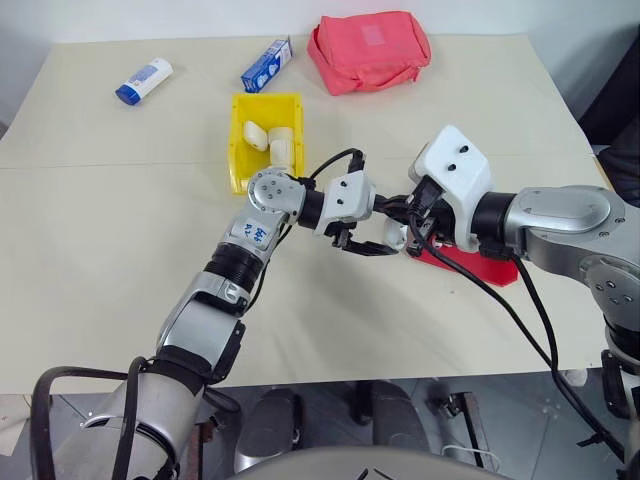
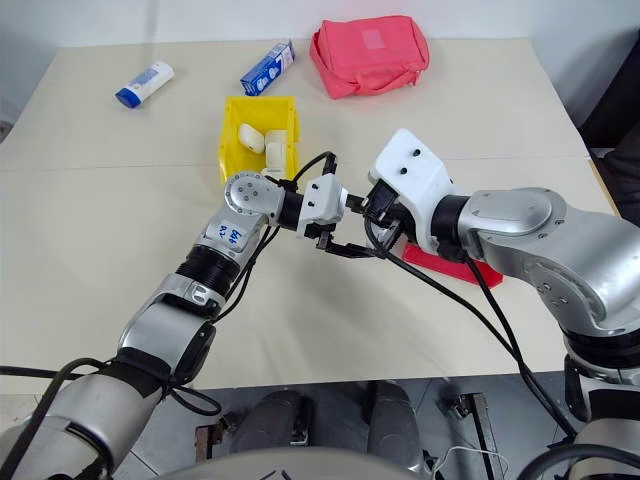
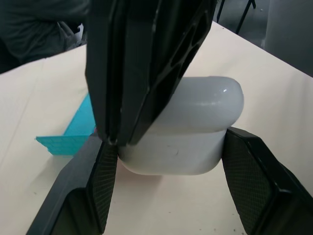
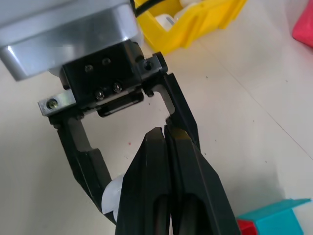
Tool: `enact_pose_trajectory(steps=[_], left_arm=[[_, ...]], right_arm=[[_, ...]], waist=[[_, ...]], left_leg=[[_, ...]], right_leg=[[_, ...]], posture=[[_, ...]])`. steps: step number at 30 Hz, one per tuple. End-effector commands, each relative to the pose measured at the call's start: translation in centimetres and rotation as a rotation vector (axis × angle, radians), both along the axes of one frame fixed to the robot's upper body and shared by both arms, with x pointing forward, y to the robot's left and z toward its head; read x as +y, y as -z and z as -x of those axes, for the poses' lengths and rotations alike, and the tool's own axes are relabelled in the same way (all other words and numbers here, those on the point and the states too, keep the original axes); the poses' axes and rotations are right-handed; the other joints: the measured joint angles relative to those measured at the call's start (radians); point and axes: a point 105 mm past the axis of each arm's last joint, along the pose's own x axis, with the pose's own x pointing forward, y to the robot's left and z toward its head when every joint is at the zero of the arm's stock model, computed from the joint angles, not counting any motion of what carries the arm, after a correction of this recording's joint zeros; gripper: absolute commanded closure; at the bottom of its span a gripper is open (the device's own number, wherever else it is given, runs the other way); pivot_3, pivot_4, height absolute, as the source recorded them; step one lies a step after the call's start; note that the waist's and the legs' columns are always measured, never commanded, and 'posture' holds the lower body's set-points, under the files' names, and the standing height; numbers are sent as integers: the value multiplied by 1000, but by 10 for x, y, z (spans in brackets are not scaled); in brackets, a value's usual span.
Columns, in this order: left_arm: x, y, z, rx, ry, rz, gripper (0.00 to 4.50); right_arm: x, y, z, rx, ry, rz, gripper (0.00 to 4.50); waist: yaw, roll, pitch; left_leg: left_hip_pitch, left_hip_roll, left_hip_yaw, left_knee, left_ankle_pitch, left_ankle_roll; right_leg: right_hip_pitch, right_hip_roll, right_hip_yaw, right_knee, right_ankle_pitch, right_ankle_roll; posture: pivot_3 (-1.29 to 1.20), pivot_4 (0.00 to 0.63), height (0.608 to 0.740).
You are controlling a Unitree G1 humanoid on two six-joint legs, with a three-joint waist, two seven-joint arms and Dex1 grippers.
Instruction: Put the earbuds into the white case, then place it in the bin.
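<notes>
Left tool (image 1: 368,243) clamped on the white case (image 3: 188,132), held above the desk (image 1: 120,290) at mid-desk, one finger on each side of it. Right tool (image 4: 166,142) clenched, fingers pressed together with nothing between them, tips meeting the case from the opposite side, right between the left tool's fingers. Lid state: can't tell, the right fingers cover it. Red tray (image 1: 470,265) sits under the right wrist, mostly hidden; teal tray (image 3: 73,132) on the desk just beyond the case. The bin (image 1: 262,140) is further back, behind the left wrist, with several white cases (image 1: 255,133) already inside. Far edge: white-and-blue tube (image 1: 143,81) on the left, blue-and-white box (image 1: 267,64) in the middle, red pouch (image 1: 370,50) on the right, all well apart from the tools.
</notes>
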Motion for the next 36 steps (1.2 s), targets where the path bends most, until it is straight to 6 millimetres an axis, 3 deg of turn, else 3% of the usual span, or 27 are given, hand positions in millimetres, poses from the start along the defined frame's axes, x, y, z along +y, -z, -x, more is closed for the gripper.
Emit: enact_pose_trajectory(steps=[1,3,7,10,12,15,20,25,28,32,36], left_arm=[[9,-28,-7,-43,-36,105,1698],[14,-30,-10,-32,-58,116,1698],[17,-30,-12,-25,-82,132,1698],[17,-31,-13,-24,-91,145,1698],[16,-31,-14,-23,-97,151,1698],[16,-32,-17,-21,-119,160,1698],[17,-36,-24,-23,-172,184,1698],[27,-50,-48,-45,-362,281,1698],[37,-60,-63,-54,-492,334,1698],[65,-79,-89,-91,-722,414,1698],[122,-82,-121,-83,-1078,421,1698]], right_arm=[[-34,2,5,15,101,62,4434],[-50,2,10,25,137,86,4434],[-62,-4,13,6,167,63,4434],[-63,-27,9,-143,145,-109,4434],[-70,-30,16,-153,112,-235,4269],[-79,-23,30,-112,47,-358,3501],[-84,-16,35,-112,7,-364,1789],[-83,-10,37,-63,-95,-488,37],[-80,-11,39,-45,-151,-539,11],[-79,-7,32,-40,-149,-528,11],[-78,-3,25,-42,-141,-519,11]], waist=[[2,0,0],[0,-2,0],[-2,-2,1],[0,-3,1],[4,-3,1],[11,-4,1],[11,-4,1],[10,-5,1],[10,-5,1],[13,-5,1],[13,-5,1]], left_leg=[[0,0,0,0,0,0],[-1,0,0,0,0,0],[1,1,0,0,0,0],[1,1,0,0,0,-1],[1,1,0,-1,0,-1],[1,0,0,-1,0,-1],[3,0,2,0,0,0],[4,1,1,-1,0,0],[4,0,2,-1,0,0],[4,0,2,-1,0,-1],[4,0,2,-1,1,-1]], right_leg=[[0,0,0,0,0,0],[0,0,0,0,0,0],[0,0,0,-1,0,0],[1,0,0,0,0,0],[1,1,0,-1,0,1],[2,2,0,-1,1,1],[3,1,2,-1,2,3],[3,2,2,-1,2,2],[3,2,2,-1,2,3],[3,1,2,0,2,3],[3,2,2,0,2,3]], posture=[[0,150,740],[0,150,740],[0,150,740],[0,150,740],[0,150,740],[0,150,740],[0,150,740],[0,150,740],[0,150,740],[0,150,740],[0,150,740]])
